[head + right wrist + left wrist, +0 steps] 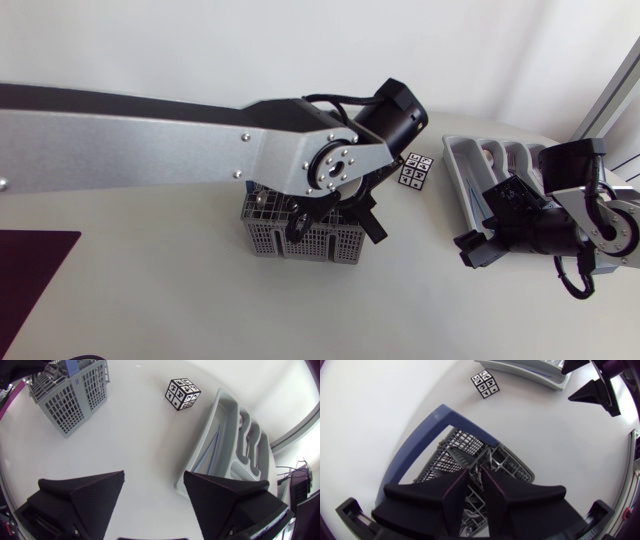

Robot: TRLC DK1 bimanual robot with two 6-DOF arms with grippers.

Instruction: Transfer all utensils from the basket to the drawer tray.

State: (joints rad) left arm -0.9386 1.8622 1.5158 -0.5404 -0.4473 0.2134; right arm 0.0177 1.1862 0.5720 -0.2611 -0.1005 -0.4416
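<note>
A grey slotted basket (268,240) with a blue handle (420,445) stands mid-table. My left gripper (332,228) hangs tilted over it, tips dipped into a compartment. In the left wrist view the left gripper (475,470) is open by only a narrow gap, and shiny metal utensils (486,459) stand right at its fingertips. The grey drawer tray (463,165) lies at the right with silvery pieces in its far slots. My right gripper (476,248) rests open and empty beside the tray's near end. In its own view the right gripper (152,487) faces bare table between the basket (75,395) and the tray (220,425).
A black-and-white marker cube (415,171) sits between basket and tray, also seen as the cube (182,394) ahead of the right gripper. A dark purple mat (30,270) covers the table's lower left corner. My long left arm link (150,140) spans the table's left half.
</note>
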